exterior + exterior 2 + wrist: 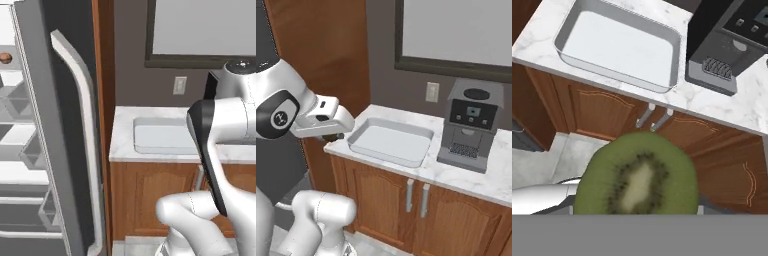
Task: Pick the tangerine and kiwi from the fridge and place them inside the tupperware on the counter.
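kiwi (639,175): cut face toward the hand camera, green flesh, pale core, ring of dark seeds; sits right at the bottom of the hand view, so close it looks huge. In the right base view just a dark sliver under the hand.
gripper (331,135): grasping the kiwi, judging by the fruit sitting where the fingertips would be; the fingers themselves are covered by the fruit, so the jaw gap can't be read directly. Hand hangs just off the counter's left front corner, beside the tupperware, not over it.
tupperware (356,135): shallow white tray, rounded corners, low rim, nothing inside; lies on the counter (456,175) near its left end.
tangerine (5,58): small orange-brown ball on an upper shelf of the fridge (35,125), partly cut by the left frame edge.
fridge: door open, long curved white handle (82,130), grey shelves inside.
left base view extra: fridge interior and tangerine; the arm's dark elbow covers the tupperware's right part.
right base view extra: coffee machine (471,125) on the counter right of the tupperware, wall outlet (431,92) behind.
hand view extra: cabinet doors (612,112) with two handles below the counter, floor at left.
hard to make out: kiwi skin colour, fingertips.
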